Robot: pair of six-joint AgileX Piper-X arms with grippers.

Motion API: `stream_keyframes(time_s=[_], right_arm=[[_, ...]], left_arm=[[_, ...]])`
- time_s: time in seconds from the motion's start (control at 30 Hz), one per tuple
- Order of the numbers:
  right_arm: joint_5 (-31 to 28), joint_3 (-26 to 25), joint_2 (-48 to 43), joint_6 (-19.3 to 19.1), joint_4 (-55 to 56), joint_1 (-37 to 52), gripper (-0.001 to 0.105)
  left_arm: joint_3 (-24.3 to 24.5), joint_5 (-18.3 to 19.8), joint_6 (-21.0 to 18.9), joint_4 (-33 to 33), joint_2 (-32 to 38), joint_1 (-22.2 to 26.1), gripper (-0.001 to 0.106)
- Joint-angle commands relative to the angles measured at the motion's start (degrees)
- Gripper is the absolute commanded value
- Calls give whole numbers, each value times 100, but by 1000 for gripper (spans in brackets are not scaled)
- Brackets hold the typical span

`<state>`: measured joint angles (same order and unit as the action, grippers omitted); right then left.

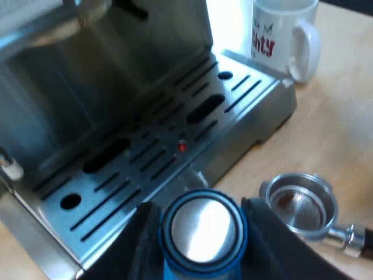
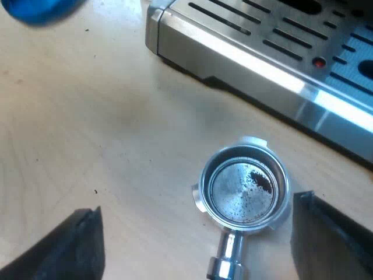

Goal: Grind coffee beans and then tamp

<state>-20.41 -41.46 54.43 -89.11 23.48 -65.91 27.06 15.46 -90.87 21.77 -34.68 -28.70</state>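
Left wrist view: the left gripper is clamped on the blue tamper, with one black finger against each side of its body; the tamper's flat metal face points at the camera. The tamper is held near the front edge of the machine's slotted tray; a red marker sits among the slots. The holder lies loose on the table, just beside the tray's front edge and near the tamper, touching neither. A white mug with red lettering stands on the table by a tray corner, well apart from the holder.

Right wrist view: the right gripper hangs over the holder with its fingers spread wide, one on each side of the bowl, gripping nothing.

Clock reference for the bowl: the handle leaves the rim at 6 o'clock.
- Dark grounds lie on the bowl floor toward 2 o'clock; the rest of the floor is bare metal with scattered specks.
- Rim lugs sit at 12 and 9 o'clock.
- The tray edge passes the bowl from 12 to 3 o'clock; near, not touching.
- The tamper shows toward 10 o'clock, well apart.
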Motion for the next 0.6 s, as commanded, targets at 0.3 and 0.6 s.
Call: stream_keyframes(time_s=[0.3,0.6], right_arm=[[56,1381,-1170,68,-958,31,67],[-565,2036,-1478,68,-1249,31,67]], left_arm=[[289,470,-59,112,17,-19,15],[530,496,-59,124,-83,-248,15]])
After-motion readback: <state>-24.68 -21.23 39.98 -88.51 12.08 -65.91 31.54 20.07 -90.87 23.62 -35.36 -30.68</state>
